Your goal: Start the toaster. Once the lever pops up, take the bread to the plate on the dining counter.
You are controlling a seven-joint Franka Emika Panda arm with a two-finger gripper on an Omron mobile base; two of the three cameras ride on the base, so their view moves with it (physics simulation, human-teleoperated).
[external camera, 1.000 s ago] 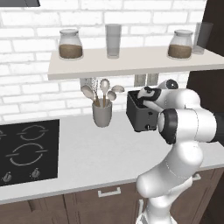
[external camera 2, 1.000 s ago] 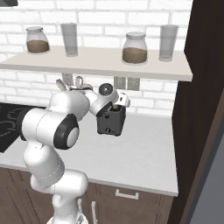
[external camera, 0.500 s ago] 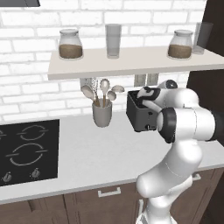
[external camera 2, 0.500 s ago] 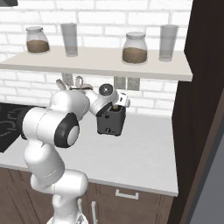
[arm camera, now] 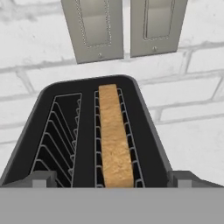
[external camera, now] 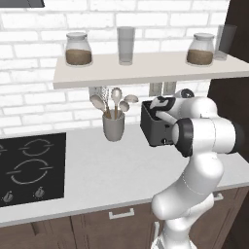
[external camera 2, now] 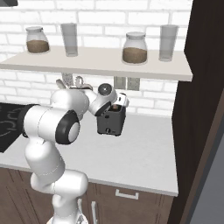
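The dark grey toaster (external camera: pixel 154 130) (external camera 2: pixel 110 124) stands on the white worktop against the brick wall. My gripper (external camera: pixel 162 108) (external camera 2: pixel 117 103) hovers right over its top and points down into it. In the hand view the toaster (arm camera: pixel 52 94) shows two slots: the left one is empty and the bread (arm camera: pixel 114 140) stands in the right one, its tan top edge sticking up above the slot. My gripper (arm camera: pixel 113 179) is open, with one fingertip (arm camera: pixel 41 178) at each side of the toaster's near end and nothing between them. The plate and the dining counter are out of view.
A grey utensil cup (external camera: pixel 113 127) with spoons stands left of the toaster, and a black hob (external camera: pixel 29 168) lies further left. A shelf (external camera: pixel 146 70) with jars and glasses hangs close above. Two wall switches (arm camera: pixel 124 26) sit behind the toaster. A dark tall cabinet (external camera 2: pixel 205 109) bounds the right side.
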